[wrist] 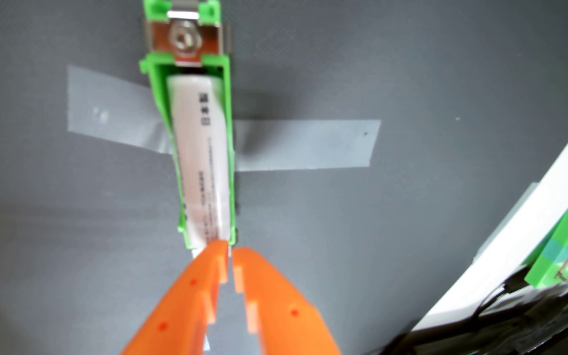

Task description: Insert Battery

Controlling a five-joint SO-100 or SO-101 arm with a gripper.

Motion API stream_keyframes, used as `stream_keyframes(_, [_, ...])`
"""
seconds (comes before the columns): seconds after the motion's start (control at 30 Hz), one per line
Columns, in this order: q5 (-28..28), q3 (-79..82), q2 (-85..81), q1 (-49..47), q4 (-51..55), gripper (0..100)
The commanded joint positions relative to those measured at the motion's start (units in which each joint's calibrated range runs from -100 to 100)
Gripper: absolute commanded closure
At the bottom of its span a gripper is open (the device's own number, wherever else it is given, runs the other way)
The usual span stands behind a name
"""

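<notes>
Battery (200, 153), white with small print, lies lengthwise in the green holder (226, 136) in the wrist view, its far end near the metal contact (185, 39). The holder is fixed to the grey mat (412, 68) with tape (306, 145). The orange gripper (229, 251) has its fingers nearly together, tips touching the battery's near end, gripping nothing. Insertion looks almost finished; whether the near end is fully seated cannot be told.

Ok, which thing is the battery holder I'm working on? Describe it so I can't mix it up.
On the grey mat, find the pale strip of tape running across it. The green holder sits over that tape, with the white battery lying in it. It has a metal contact at its far end.
</notes>
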Motion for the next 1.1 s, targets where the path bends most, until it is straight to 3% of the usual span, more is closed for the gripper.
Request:
stream_keyframes(0.0, [0.1,0.1,-1.4,0.4,-0.4,98])
stream_keyframes(1.07, [0.1,2.7,-1.4,1.2,-0.6,98])
